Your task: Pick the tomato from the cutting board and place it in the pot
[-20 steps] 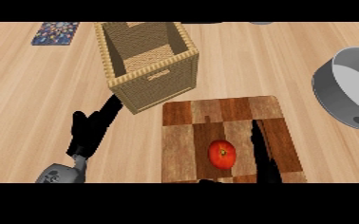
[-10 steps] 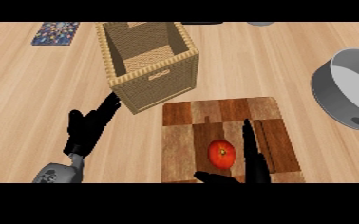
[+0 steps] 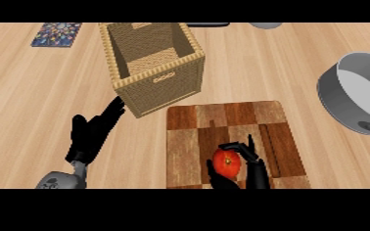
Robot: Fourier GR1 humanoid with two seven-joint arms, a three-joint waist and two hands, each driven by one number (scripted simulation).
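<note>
A red tomato (image 3: 227, 162) lies on the checkered wooden cutting board (image 3: 217, 121), near its front edge. My right hand (image 3: 254, 172) comes in from the lower edge just right of the tomato, its fingers and thumb curled round it on the top and bottom sides. The grey pot (image 3: 345, 96) stands at the right edge, partly cut off, well away from the board. My left hand (image 3: 92, 134) rests open on the counter to the left of the board, fingers pointing up toward the basket.
A tall woven basket (image 3: 153, 68) stands just behind the board's left corner. A patterned mat (image 3: 57, 34) lies at the back left. Dark and grey items (image 3: 266, 25) peek in along the back edge.
My right hand's fingers were straight beside the tomato; now they have curled in around it. The left hand has barely moved.
</note>
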